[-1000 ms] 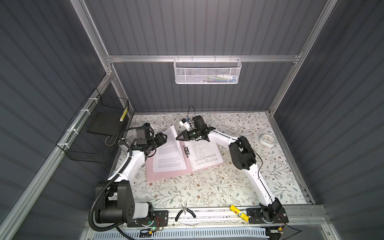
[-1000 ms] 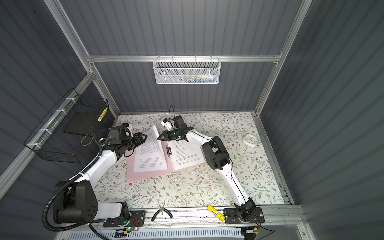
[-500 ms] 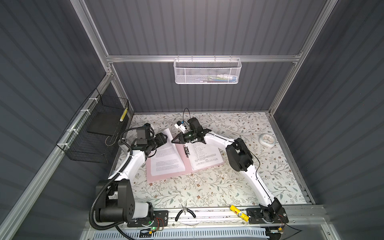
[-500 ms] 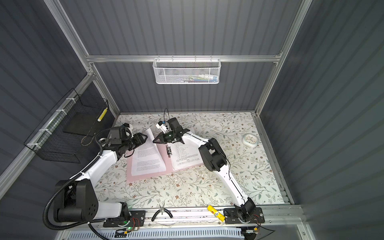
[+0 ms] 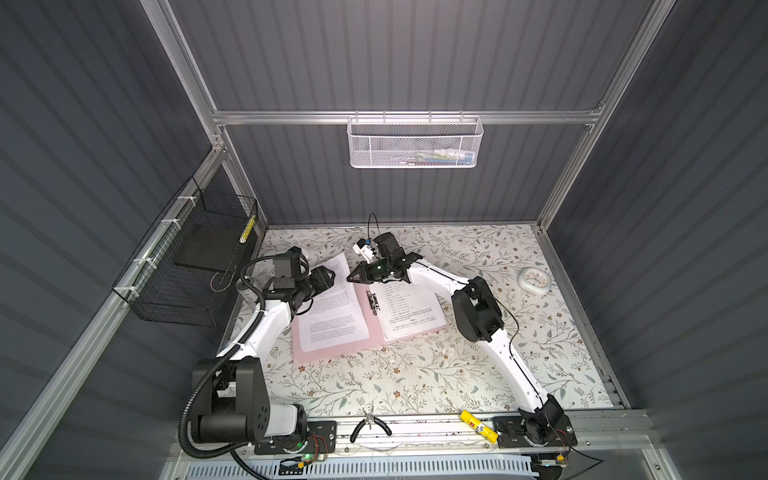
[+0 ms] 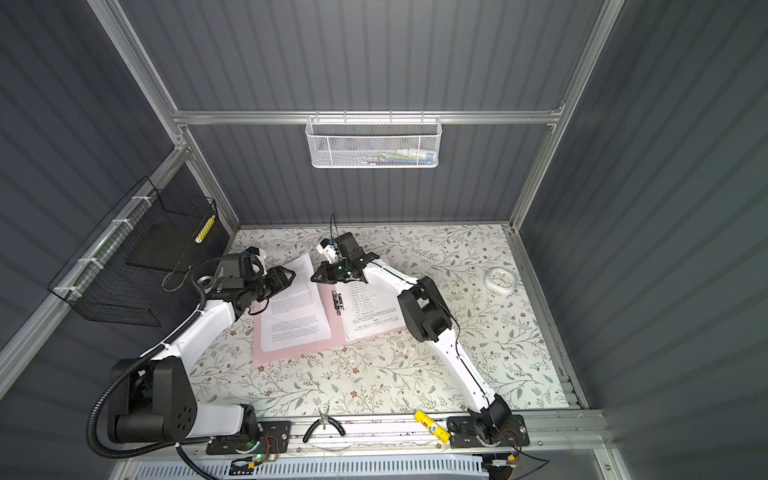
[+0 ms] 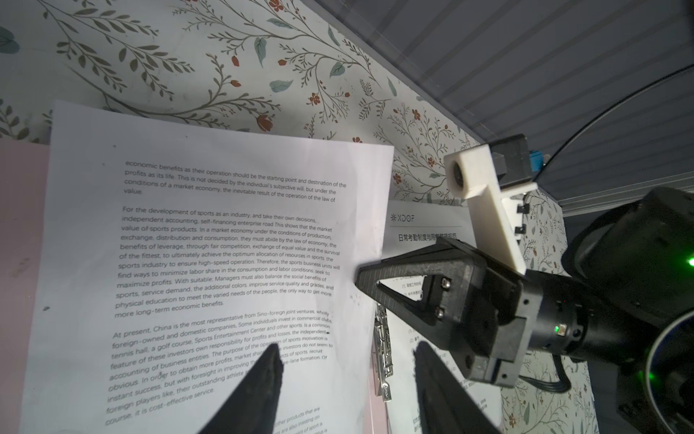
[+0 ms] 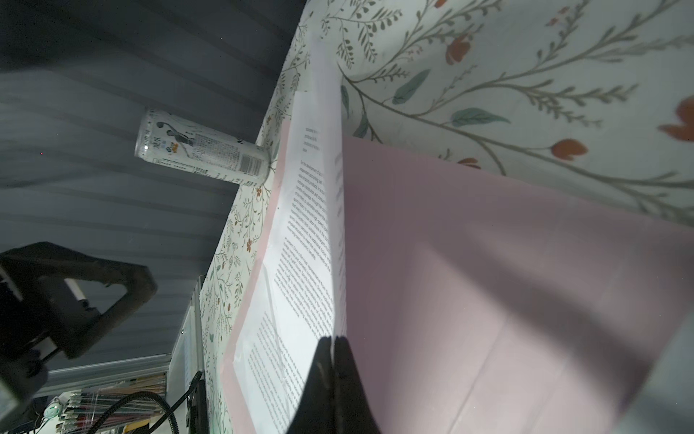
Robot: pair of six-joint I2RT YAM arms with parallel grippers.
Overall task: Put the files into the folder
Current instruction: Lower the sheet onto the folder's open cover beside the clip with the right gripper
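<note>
At sheet (image 5: 332, 307) edge, right fingers (image 5: 358, 275) leftward

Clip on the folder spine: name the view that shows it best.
The left wrist view: the clip is large and sharp there, lying along the folder spine between the files. Both top views show it only as a small dark strip. The right wrist view does not show it.

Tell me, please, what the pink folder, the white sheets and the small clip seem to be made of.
The folder looks like thin matte card: flat, pale pink, no shine. The sheets are likely plain matte paper: printed, one edge curling up. The clip seems metal: it glints silver.
</note>
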